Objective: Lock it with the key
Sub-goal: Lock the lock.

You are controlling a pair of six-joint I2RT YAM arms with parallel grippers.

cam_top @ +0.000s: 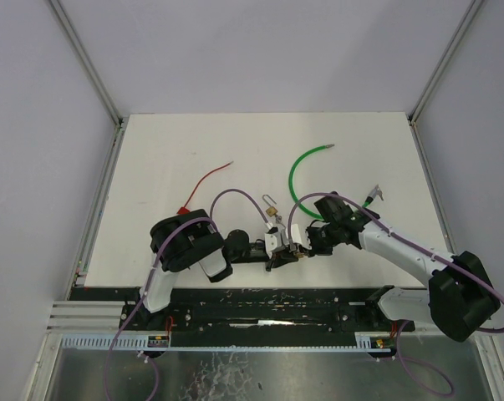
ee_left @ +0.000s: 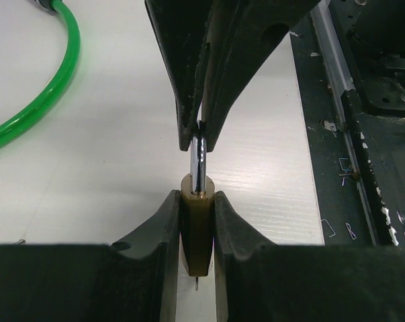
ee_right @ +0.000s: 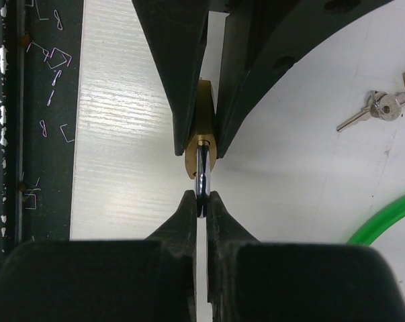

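Note:
A brass padlock [ee_left: 197, 231] is held on its side just above the white table, near its front edge. My left gripper [ee_left: 197, 201] is shut on the padlock's body, one finger on each flat side. My right gripper [ee_right: 201, 201] faces it and is shut on the chrome shackle [ee_right: 202, 171], which sticks out of the body. In the top view the two grippers [cam_top: 278, 242] [cam_top: 302, 247] meet tip to tip. A bunch of keys [ee_right: 380, 107] lies on the table beyond the grippers; neither gripper touches it.
A green cable [cam_top: 297, 171] curves across the table behind the grippers, and a red cable [cam_top: 206, 180] lies at the left. A small brass piece with a wire loop [cam_top: 270, 209] sits just past the left gripper. The black rail [cam_top: 260, 305] with scattered staples runs along the front edge.

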